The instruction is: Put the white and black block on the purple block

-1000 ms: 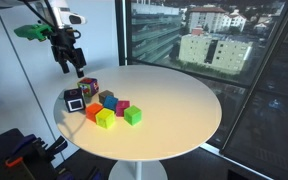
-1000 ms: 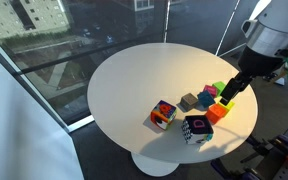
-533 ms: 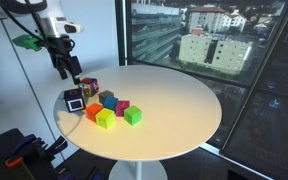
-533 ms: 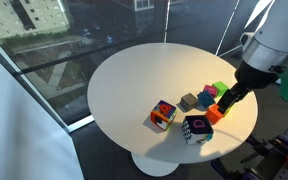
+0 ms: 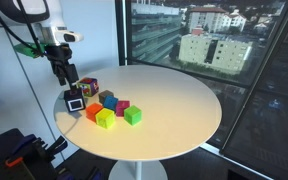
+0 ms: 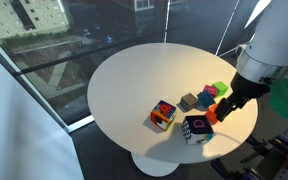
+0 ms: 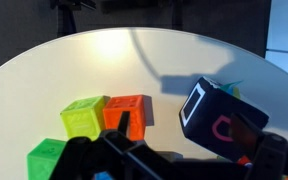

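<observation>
So we had the gripper (image 5: 69, 84) hanging just above the white and black block (image 5: 75, 101). Its fingers were spread wide with nothing in them, as far as the wrist view let us judge. That block sat right by the table (image 5: 174, 100) edge, well apart from the purple block (image 5: 123, 107), with the blue cube (image 5: 108, 99) and orange cube (image 5: 92, 111) in between.

Our worries from here:
- The wrist view showed the target turned at an angle to the fingers. They could catch its corners and spin it or shove it off the edge.
- The patchy cube (image 5: 88, 87), also on that far side from the purple block, was close enough to get bumped on the way down.
- The purple block had the blue cube and green cube (image 5: 132, 116) just beside it, so a sloppy drop could land askew or knock something.
</observation>
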### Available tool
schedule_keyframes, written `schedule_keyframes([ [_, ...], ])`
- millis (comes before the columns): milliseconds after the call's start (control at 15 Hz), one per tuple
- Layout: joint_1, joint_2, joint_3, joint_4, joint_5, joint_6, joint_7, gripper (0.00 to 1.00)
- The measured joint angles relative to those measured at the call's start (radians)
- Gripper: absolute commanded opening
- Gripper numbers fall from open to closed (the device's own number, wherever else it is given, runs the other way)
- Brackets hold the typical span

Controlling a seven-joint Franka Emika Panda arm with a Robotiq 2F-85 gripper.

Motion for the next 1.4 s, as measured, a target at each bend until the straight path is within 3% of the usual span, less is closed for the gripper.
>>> schedule_keyframes([
  [1400, 0.001, 0.036, 0.001, -0.001, 0.029, 0.064, 0.065, 1.00],
])
